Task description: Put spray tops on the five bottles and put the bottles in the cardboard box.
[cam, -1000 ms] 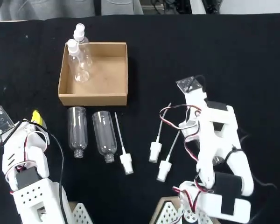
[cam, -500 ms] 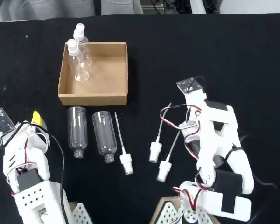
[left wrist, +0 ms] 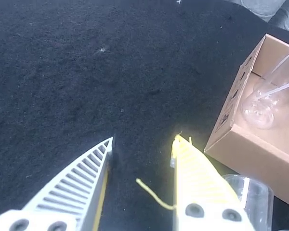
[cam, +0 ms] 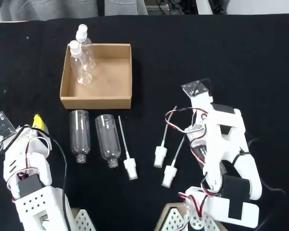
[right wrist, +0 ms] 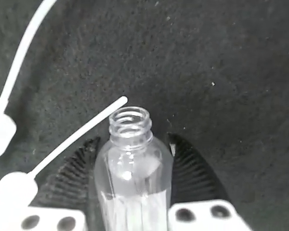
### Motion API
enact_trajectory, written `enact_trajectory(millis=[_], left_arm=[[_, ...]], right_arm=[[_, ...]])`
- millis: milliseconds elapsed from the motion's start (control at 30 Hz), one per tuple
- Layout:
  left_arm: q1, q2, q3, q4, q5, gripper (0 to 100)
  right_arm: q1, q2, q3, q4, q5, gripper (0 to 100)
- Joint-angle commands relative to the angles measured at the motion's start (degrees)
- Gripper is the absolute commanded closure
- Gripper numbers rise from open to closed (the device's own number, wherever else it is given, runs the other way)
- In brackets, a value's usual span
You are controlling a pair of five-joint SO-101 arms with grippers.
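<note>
Clear plastic bottle (right wrist: 132, 159), uncapped: pinched by its body in the right arm's (cam: 224, 144) jaws, open neck pointing away from the wrist, low over the black-clothed table (cam: 241, 53).

Loose white spray tops with dip tubes, three. The nearest top (cam: 169, 174) lay just at 9 o'clock of the right arm, the middle top (cam: 159, 155) near it, and the far top (cam: 130, 167) farther toward 9.

Two bare bottles lay flat at 6 o'clock of the brown cardboard box (cam: 96, 102): the outer bare bottle (cam: 80, 134) and the inner bare bottle (cam: 107, 138).

The box sat at 11 o'clock on the table, with two capped bottles (cam: 82, 67) in its 11 o'clock corner.

The left arm's (cam: 26, 159) jaws were spread and empty, over bare cloth at 8 o'clock.

Judged: two of five done, and the third bottle was presented for capping. The next move likely calls for the left arm to take a top by its head and thread the thin tube into the narrow neck. Alignment looked like the tricky part.
</note>
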Motion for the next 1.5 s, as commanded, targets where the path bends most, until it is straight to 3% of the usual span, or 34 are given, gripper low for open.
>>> enact_trajectory(millis=[0,133,333,733,1033,1300,1467], left_arm=[[-0.3,-1.1,-0.7,-0.5,-0.4,82],[-0.1,-1.1,-0.7,-0.5,-0.4,82],[0.0,-1.2,-0.3,-0.5,-0.4,82],[0.1,-1.3,-0.2,-0.5,-0.4,82],[0.1,-1.5,0.0,-0.5,-0.4,82],[0.1,-10.4,4.1,-0.4,-0.4,82],[0.1,-14.8,3.6,5.4,-0.4,82]], right_arm=[[1.7,-0.4,-7.8,7.1,0.7,95.9],[1.1,-0.4,-11.7,11.7,0.0,95.9],[1.1,-0.4,-15.6,16.4,-6.9,95.9],[-1.3,-0.4,-18.0,19.8,-7.5,95.9],[-4.4,-0.4,-25.8,25.1,-13.0,95.9],[-9.6,-0.4,-29.8,26.5,-17.4,95.9],[-11.7,-0.4,-31.6,26.6,-17.5,95.9]])
